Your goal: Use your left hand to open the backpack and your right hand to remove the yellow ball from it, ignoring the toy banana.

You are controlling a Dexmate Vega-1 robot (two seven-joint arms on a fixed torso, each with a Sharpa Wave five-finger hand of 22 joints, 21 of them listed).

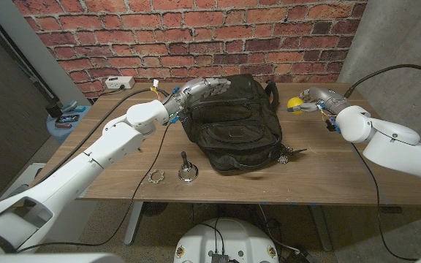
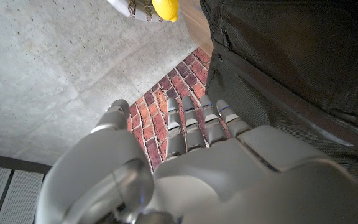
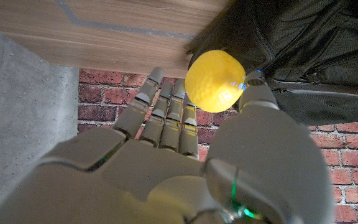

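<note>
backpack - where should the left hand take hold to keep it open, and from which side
A judgement: grip the backpack at its raised top edge on the far left, coming from the robot's left, where the left hand already is. The bag lies flat, so only that upper rim gives the fingers something to hook.

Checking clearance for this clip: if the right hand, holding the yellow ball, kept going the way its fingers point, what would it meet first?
Probably the backpack: the right hand points across the table toward its upper side, holding the yellow ball just short of it. Depth is unclear.
</note>
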